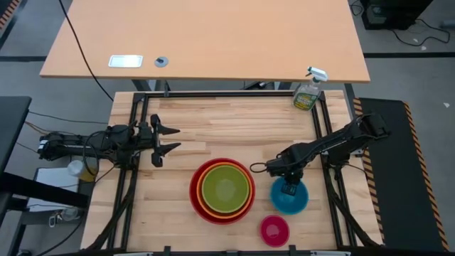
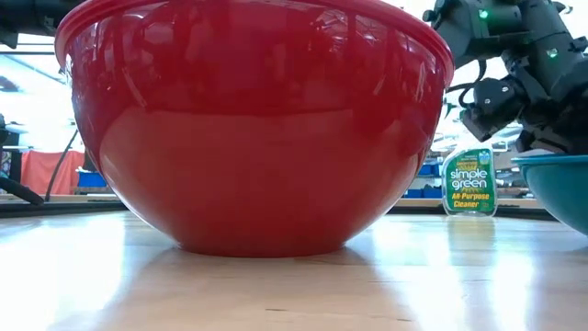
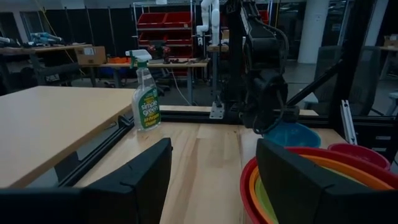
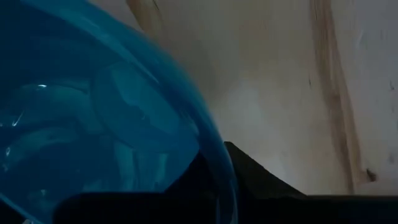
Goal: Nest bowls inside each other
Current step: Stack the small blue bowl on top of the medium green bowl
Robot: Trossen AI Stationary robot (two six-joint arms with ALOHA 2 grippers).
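Observation:
The red bowl (image 1: 224,190) stands on the table's near middle, with the orange bowl (image 1: 206,205) and the lime green bowl (image 1: 226,188) nested inside it. To its right the blue bowl (image 1: 291,199) rests on its base, and my right gripper (image 1: 288,187) is shut on its far rim. The small pink bowl (image 1: 274,230) sits by the near edge. At the table's left my left gripper (image 1: 168,142) hangs open and level, touching nothing. My right gripper holds the blue bowl's far rim (image 4: 214,155), with one finger inside the bowl, showing dark through the wall, and one finger (image 4: 261,180) outside. The fingers come steeply from above, slanting from the table's right. The bowl sits upright on the table.
A green spray bottle (image 1: 308,92) stands at the table's far right corner. The black frame rails (image 1: 323,128) run along the table's sides. Bare wood lies between my left gripper and the red bowl and across the far half.

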